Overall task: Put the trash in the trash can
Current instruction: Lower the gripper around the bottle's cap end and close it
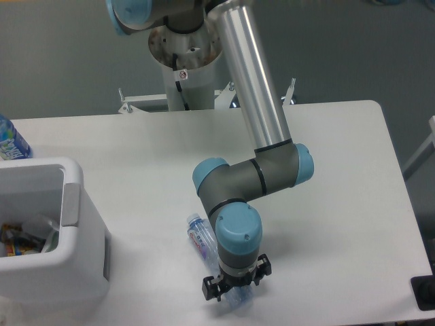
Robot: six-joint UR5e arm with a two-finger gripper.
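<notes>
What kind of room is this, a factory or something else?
Most likely a robotics lab or test room, not a factory. A single robot arm is mounted by a plain white table, with a plastic bottle under its end effector and a white bin for practice sorting.

I have one fixed view, set high at the front of the bench (136, 156) and tilted down across it toward the arm's base (183, 61) at the far edge. It sits at middling range; the left and near bench edges are cut off.
</notes>
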